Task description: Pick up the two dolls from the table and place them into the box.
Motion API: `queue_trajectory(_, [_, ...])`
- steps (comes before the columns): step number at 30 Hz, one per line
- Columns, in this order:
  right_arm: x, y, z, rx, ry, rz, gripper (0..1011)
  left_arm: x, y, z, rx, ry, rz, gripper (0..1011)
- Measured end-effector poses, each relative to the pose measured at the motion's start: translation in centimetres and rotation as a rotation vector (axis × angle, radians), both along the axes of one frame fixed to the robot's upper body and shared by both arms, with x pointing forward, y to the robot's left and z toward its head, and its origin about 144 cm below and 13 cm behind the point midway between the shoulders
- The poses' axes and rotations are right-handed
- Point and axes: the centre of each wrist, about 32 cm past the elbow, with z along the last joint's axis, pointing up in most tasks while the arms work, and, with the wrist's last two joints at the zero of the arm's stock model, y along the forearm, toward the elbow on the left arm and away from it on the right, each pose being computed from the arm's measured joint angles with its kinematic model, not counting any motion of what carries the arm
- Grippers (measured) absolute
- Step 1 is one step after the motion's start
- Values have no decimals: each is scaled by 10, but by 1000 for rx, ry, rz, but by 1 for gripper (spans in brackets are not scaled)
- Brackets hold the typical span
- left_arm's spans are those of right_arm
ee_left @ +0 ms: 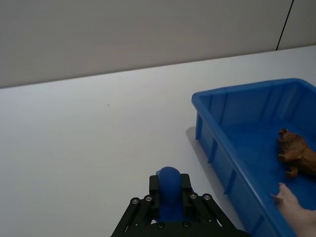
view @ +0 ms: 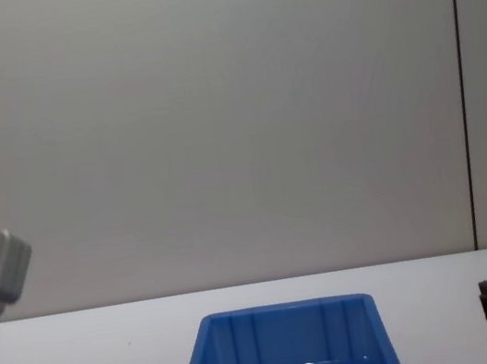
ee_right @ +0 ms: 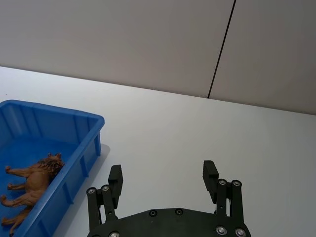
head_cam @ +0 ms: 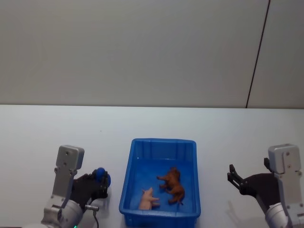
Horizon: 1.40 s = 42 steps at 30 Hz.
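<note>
White table [head_cam: 47, 137] is stretching out under a plain grey wall [head_cam: 133, 47]. The big blue box [head_cam: 137, 190] is sitting on the table near the robot, in the middle.

Inside the box, a shaggy brown doll [head_cam: 173, 185] is lying on its side on the floor of the box. It looks like a little lion in the right wrist view [ee_right: 32, 182]. Just beside it, a small pink pig toy [head_cam: 149, 199] is lying on the floor too.

The left gripper [head_cam: 100, 183] is hanging just left of the box, outside it. Its fingers are squeezing the round blue doll [head_cam: 101, 176] between them. In the left wrist view the blue doll [ee_left: 169, 190] is sticking up between the two black fingers [ee_left: 187, 200], with the box wall [ee_left: 217, 148] close by.

The right gripper [head_cam: 236, 179] is waiting well to the right of the box, above the table. Its fingers [ee_right: 211, 174] are spread wide apart and are holding nothing.
</note>
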Motion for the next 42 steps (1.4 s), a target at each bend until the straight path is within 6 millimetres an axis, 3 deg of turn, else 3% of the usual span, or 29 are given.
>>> queue_trajectory(17, [0, 0, 0, 0, 0, 0, 1001, 2, -6, 42, 52, -175, -140, 140])
queue_trajectory(29, [0, 0, 0, 0, 0, 0, 1001, 8, -9, 56, 19, -252, -285, 75])
queue_trajectory(42, [0, 0, 0, 0, 0, 0, 1001, 20, -14, 55, -60, -279, -460, 462])
